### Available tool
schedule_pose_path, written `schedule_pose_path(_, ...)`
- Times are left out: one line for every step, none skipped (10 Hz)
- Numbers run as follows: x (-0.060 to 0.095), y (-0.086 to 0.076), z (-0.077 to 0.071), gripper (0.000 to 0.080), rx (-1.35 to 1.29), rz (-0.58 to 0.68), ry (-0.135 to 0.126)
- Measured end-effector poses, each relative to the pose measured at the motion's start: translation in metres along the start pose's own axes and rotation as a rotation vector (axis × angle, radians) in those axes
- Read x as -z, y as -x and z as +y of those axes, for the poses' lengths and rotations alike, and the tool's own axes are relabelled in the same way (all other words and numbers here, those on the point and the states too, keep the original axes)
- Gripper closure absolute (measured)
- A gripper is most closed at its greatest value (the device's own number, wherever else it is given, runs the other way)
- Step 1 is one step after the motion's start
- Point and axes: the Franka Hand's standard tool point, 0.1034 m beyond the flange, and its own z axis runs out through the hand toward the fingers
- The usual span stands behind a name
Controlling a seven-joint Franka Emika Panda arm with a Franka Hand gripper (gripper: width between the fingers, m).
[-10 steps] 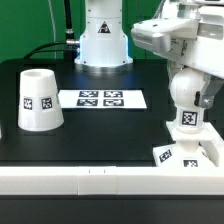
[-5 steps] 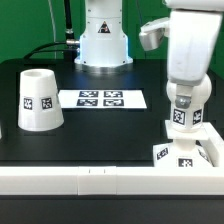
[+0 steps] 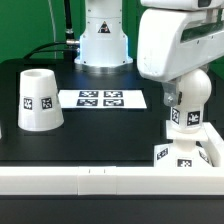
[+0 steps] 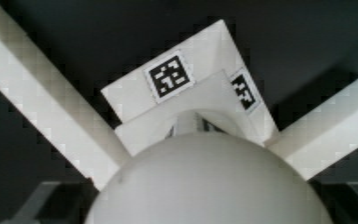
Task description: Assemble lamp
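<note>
Arm (image 3: 175,40) has turned since half a second ago. Its bulky white housing now fills the exterior view's upper right and hides more of what is under it. Bulb (image 3: 186,108) has stayed in the same place.

Bulb stands upright on the base (image 3: 183,153). Base sits in the front corner of the counter (image 3: 100,135) at the exterior view's right, tucked against the white rail (image 3: 100,180) that runs along the front edge. Hand (image 3: 184,88) is right over the bulb's top, mostly covered by the arm. It is clamped on the bulb.

Wrist view: the bulb (image 4: 202,185) shows as a rounded dome close up, with the base (image 4: 179,85) beyond it. Two strips of rail (image 4: 34,75) meet in a V around the base.

Around:
- Shade (image 3: 37,98) stands wide end down near the counter edge at the exterior view's left, well apart from the bulb.
- Marker board (image 3: 103,98) lies flat between shade and bulb, nearer the back edge.
- White robot pedestal (image 3: 103,40) stands at the back edge, with a black cable (image 3: 66,25) beside it.

Labels:
- Black-and-white square tags throughout, patterns too small to read.
- Two tags on the shade's side and two on the bulb's neck.
- Three tags on the base in the exterior view.
- Two tags on the base in the wrist view.
- Several tags on the marker board.
</note>
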Motion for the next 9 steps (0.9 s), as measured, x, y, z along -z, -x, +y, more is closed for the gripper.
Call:
schedule_pose_path(0.0,-0.0006,-0.0008,0.0222,-0.12,0.003,-0.005)
schedule_pose_path(-0.0001,-0.0005,-0.0009,0.0222,-0.204,0.006,-0.011)
schedule_pose_path(-0.0002,-0.0011,-0.0017,0.0222,-0.306,0.01,-0.02)
schedule_pose_path(-0.0001,-0.001,-0.0015,0.0222,-0.4,0.017,-0.033)
schedule_pose_path(0.0005,-0.0007,-0.0007,0.0222,-0.495,0.021,-0.044)
schedule_pose_path(0.0005,-0.001,-0.0009,0.0222,-0.574,0.022,-0.05)
schedule_pose_path(0.0003,-0.0005,-0.0005,0.0222,-0.669,0.02,-0.052)
schedule_pose_path(0.0002,-0.0004,-0.0004,0.0222,-0.744,0.017,-0.052)
schedule_pose_path(0.0001,0.0002,0.0003,0.0222,-0.798,0.015,-0.052)
